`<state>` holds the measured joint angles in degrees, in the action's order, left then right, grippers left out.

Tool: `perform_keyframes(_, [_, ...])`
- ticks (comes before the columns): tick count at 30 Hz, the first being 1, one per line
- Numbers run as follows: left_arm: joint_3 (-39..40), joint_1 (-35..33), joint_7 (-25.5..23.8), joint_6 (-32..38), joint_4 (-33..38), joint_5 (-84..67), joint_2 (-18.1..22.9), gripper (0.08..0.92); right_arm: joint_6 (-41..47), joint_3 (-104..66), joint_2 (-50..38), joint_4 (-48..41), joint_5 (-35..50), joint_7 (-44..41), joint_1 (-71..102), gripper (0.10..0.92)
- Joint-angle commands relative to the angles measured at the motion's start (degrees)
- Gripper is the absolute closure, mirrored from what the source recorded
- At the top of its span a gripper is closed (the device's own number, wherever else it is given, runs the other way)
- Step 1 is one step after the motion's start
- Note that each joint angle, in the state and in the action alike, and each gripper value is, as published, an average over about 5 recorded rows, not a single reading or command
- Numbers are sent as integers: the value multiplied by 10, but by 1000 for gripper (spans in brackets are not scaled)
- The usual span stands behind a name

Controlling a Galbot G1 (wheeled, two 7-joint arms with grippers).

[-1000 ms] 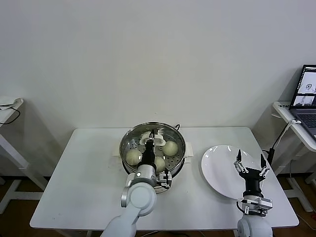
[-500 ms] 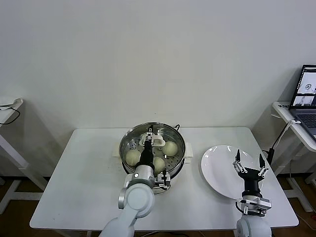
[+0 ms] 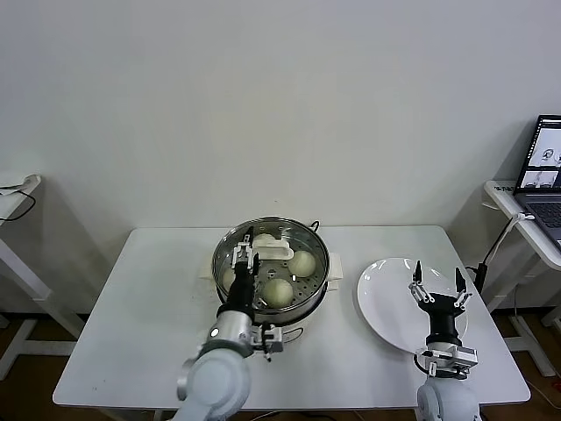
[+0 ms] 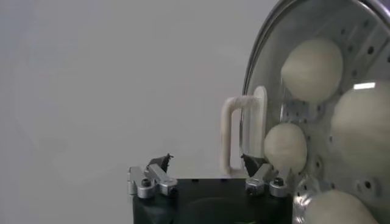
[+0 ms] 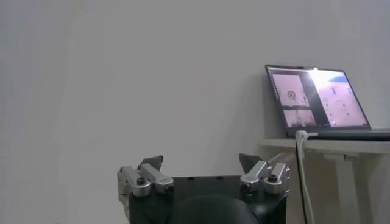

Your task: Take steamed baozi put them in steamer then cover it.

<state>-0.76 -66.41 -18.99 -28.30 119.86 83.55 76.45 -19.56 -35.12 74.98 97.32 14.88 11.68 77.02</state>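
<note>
The steamer point(image 3: 226, 260) stands at the table's middle with the clear glass cover point(image 3: 298, 239) lying on it, its cream-white handle point(image 3: 273, 247) on top. Several baozi show through the glass, such as one on the right point(image 3: 302, 262) and one at the front point(image 3: 278, 292). My left gripper point(image 3: 244, 249) is open and empty, over the cover's left part, just left of the handle. In the left wrist view the gripper point(image 4: 207, 162) stands open, with the handle point(image 4: 234, 131) and baozi point(image 4: 312, 61) beyond it. My right gripper point(image 3: 436, 287) is open and empty above the white plate; it is also open in its wrist view point(image 5: 201, 162).
An empty flat white plate point(image 3: 386, 307) lies right of the steamer on the white table point(image 3: 149, 333). A laptop point(image 3: 548, 167) sits on a side table at far right, also in the right wrist view point(image 5: 317, 100). Another side table point(image 3: 17, 197) stands at far left.
My left gripper has come off the cover's handle and moved left and toward the front, its fingers now open. The cover stays on the steamer. The right gripper has barely moved.
</note>
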Motion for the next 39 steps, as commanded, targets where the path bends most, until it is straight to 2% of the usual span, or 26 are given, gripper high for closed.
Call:
perform_keyframes(1, [-99, -122, 99, 57, 131, -270, -74, 178, 69, 16, -10, 19, -3, 27, 7, 203])
perform_keyframes(4, [-184, -146, 225, 174, 106, -480, -52, 177, 93, 22, -13, 32, 5, 32, 16, 203])
perform_keyframes(5, [-213, -152, 252, 216, 93, -544, -44, 177, 95, 23, -14, 37, 11, 28, 19, 203])
perform_keyframes(7, [-271, -161, 276, 283, 63, -647, -36, 177, 106, 22, -15, 47, 34, 16, 26, 203])
perform_keyframes(11, [-354, -176, 252, 344, 4, -811, -40, 177, 120, 20, -17, 58, 67, -6, 36, 203])
perform_keyframes(17, [-388, -191, 183, 342, -27, -935, -42, 177, 109, 25, -14, 54, 67, -10, 40, 203])
perform_keyframes(24, [-377, -203, 160, 344, -29, -937, -31, 177, 103, 31, -10, 52, 62, -4, 53, 203])
perform_keyframes(39, [-357, -210, 157, 354, -40, -899, -22, 177, 83, 33, -4, 55, 52, -20, 73, 203])
